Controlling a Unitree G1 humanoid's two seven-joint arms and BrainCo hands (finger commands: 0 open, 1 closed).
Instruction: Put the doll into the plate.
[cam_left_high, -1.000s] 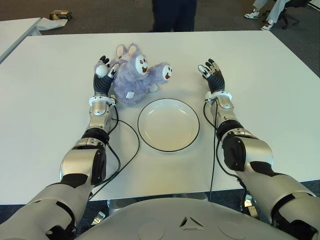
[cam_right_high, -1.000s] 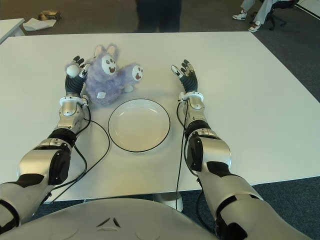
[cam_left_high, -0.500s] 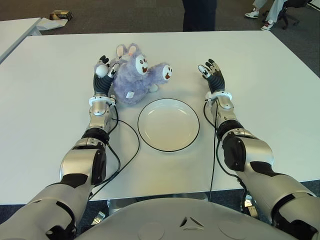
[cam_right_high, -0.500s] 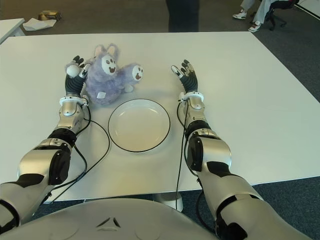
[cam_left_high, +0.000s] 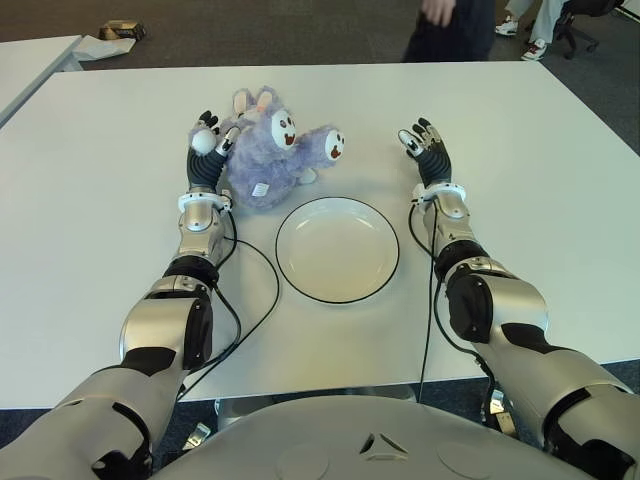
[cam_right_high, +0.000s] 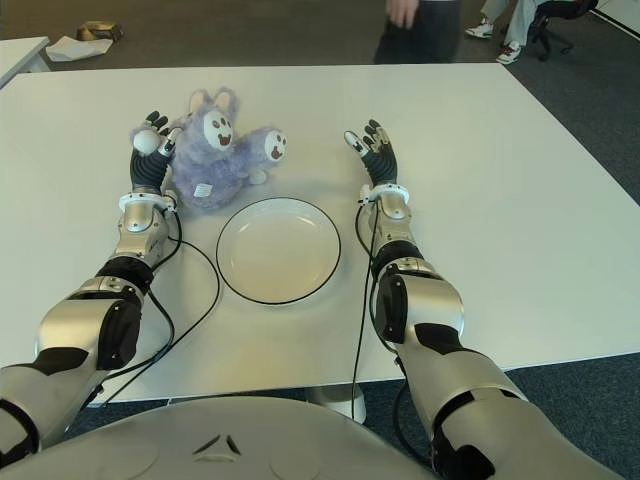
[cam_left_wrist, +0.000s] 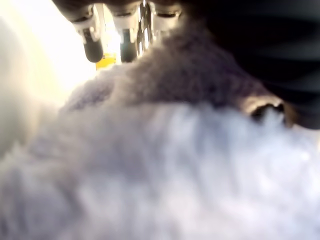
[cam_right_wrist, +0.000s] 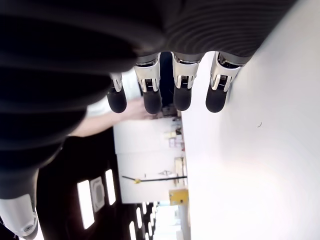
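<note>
The doll (cam_left_high: 270, 148) is lying just beyond the plate (cam_left_high: 337, 249), blocking nothing over it. Bare table (cam_left_high: 520, 180) is stretching around the right hand (cam_left_high: 424, 143).

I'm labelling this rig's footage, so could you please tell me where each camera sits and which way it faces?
Eye views: head-mounted, facing forward and down at the table; both arms, left hand beside the doll, right hand right of the plate.
Left wrist view: close behind its fingers, against the doll's fur.
Right wrist view: along its spread fingers, over the table.
Both eyes share one scene.
</note>
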